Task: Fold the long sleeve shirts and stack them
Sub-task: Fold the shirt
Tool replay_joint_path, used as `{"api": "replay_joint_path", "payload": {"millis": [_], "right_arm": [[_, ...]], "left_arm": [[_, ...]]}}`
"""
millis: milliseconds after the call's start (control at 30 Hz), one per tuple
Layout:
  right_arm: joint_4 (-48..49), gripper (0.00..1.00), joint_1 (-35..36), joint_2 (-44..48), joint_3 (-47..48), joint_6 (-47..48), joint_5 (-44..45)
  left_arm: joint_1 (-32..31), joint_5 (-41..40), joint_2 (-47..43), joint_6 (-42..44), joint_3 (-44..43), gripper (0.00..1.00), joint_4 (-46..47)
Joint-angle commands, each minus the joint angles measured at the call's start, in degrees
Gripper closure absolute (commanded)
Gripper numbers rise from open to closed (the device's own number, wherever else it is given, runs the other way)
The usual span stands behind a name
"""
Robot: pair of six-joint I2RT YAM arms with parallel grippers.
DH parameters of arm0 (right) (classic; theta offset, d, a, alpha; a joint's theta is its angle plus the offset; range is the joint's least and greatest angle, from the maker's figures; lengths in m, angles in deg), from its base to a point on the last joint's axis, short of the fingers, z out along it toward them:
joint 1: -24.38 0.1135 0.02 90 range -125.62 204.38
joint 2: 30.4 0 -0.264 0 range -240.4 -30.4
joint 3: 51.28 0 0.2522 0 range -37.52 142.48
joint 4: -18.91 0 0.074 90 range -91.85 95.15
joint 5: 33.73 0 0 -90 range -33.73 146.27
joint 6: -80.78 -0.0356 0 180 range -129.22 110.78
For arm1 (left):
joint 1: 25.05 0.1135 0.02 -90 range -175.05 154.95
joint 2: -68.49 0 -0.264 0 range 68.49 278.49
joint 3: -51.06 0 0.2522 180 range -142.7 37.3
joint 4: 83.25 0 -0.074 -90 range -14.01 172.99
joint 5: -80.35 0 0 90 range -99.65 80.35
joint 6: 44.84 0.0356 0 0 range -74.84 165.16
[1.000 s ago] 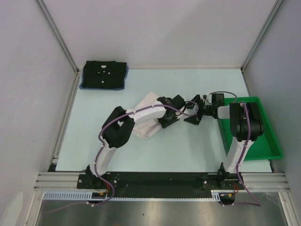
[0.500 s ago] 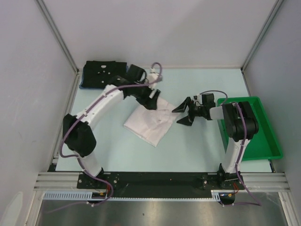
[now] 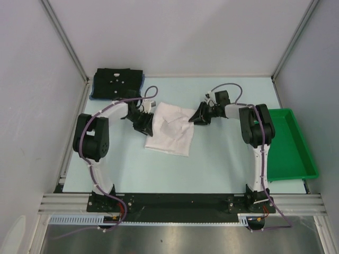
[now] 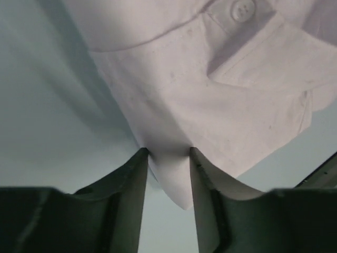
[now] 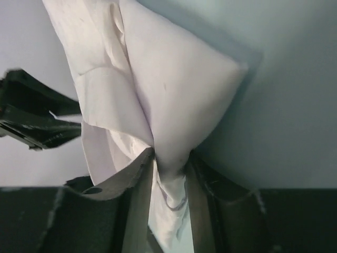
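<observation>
The white long sleeve shirt (image 3: pixel 170 131) lies folded and creased mid-table. My left gripper (image 3: pixel 148 123) is at its left edge, and in the left wrist view a corner of the cloth (image 4: pixel 174 179) sits under the parted fingers of that gripper (image 4: pixel 167 154). My right gripper (image 3: pixel 197 115) is at the shirt's far right corner. It (image 5: pixel 169 161) is partly open at a bunched fold of the white cloth (image 5: pixel 174 105). The black shirt (image 3: pixel 117 83) with small white marks lies folded at the far left. Under it shows a blue shirt's edge (image 3: pixel 94 96).
A green plastic tray (image 3: pixel 290 159) stands at the right edge of the table, beside the right arm's base. Grey walls and metal posts close in the left, far and right sides. Purple cables loop off both arms.
The left arm swung back to the shirt's left edge and the right gripper moved to its far right corner. Both are partly open at the cloth, and the shirt turned slightly.
</observation>
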Motion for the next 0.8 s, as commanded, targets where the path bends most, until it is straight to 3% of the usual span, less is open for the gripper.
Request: {"api": "replay_joint_path", "payload": {"millis": [0,67,100,167,200,300,333,433,500,667,767], "right_arm": [[-8.66,0.57,1.37,-8.31,13.88,13.72,2.86],[-12.42,0.50,2.42,-12.43,22.23,16.00,0.92],[-13.14,0.40,2.60,-13.32,24.35,17.49,-0.91],[-15.43,0.31,2.34,-14.30,29.02,18.99,-1.54],[-15.78,0.20,1.99,-14.21,29.90,20.92,-2.85],[-26.97,0.06,-0.56,-13.69,34.64,29.41,-3.65],[-30.25,0.06,-1.78,-13.42,35.61,31.63,-3.31],[-37.22,0.04,-3.28,-8.17,31.34,36.13,-2.69],[-38.19,0.04,-4.08,-2.04,22.47,37.62,-1.46],[-38.63,0.03,-4.69,8.10,9.53,38.87,1.88],[-39.60,0.04,-4.52,11.10,5.04,38.43,3.46]], "left_arm": [[-3.84,9.20,-0.83,-2.55,5.74,0.64,4.74],[-8.31,12.09,-1.88,-5.36,10.66,0.66,7.03],[-10.26,12.89,-2.93,-6.59,12.94,0.66,9.65],[-16.30,14.65,-3.64,-8.62,13.92,0.66,12.56],[-18.08,15.44,-3.91,-10.71,14.19,0.66,13.18],[-21.09,19.21,-4.17,-11.26,13.67,0.60,13.02],[-20.82,19.32,-5.30,-10.21,13.23,0.58,12.23],[-15.48,22.03,-10.13,-6.26,11.56,0.43,9.24],[-8.89,23.27,-11.29,-2.23,6.76,0.35,5.38],[1.23,18.45,-5.43,8.06,-7.85,0.28,-6.48],[3.87,13.62,1.33,11.15,-14.36,0.21,-6.76]]}}
